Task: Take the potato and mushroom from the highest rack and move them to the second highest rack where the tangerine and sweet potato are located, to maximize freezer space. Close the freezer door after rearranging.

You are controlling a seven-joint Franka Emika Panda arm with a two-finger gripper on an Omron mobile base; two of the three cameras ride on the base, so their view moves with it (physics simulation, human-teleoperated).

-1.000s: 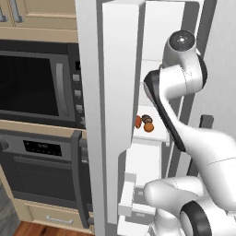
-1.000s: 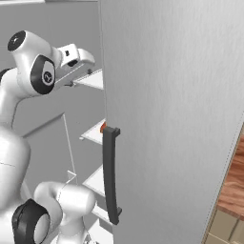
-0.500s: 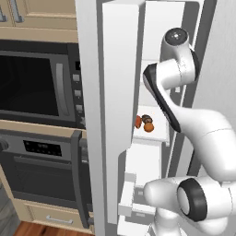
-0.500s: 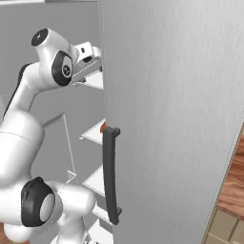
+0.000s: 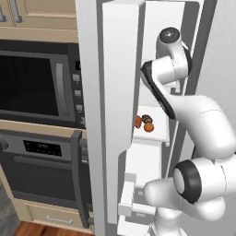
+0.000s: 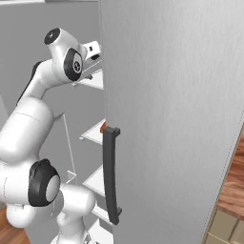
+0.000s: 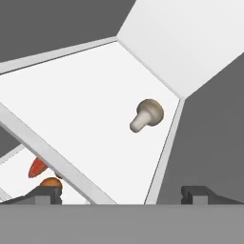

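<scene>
The mushroom (image 7: pixel 147 115), pale grey-beige, lies on its side on the white top rack (image 7: pixel 81 109) near the back corner. My gripper (image 7: pixel 123 195) is open in front of it, fingertips (image 7: pixel 45 194) wide apart, nothing between them. Under that rack's front edge show the sweet potato (image 7: pixel 37 167) and the tangerine (image 7: pixel 50 182). On the second rack (image 5: pixel 159 134) sit the sweet potato (image 5: pixel 138 121), the tangerine (image 5: pixel 148 127) and a dark brown lump (image 5: pixel 146 119), close together. The arm (image 5: pixel 168 69) reaches into the freezer (image 5: pixel 159 27) at top-rack height. The freezer door (image 5: pixel 115 106) stands open.
Black-fronted wall ovens (image 5: pixel 37 78) stand left of the open door. A big grey door (image 6: pixel 171 119) with a black handle (image 6: pixel 110 176) closes off the right side, close to my hand (image 6: pixel 93 49). Lower white shelves (image 5: pixel 143 161) and door bins (image 5: pixel 131 196) lie below.
The arm has stretched further up and into the freezer, carrying the hand toward the top rack. The food on the second rack has not moved.
</scene>
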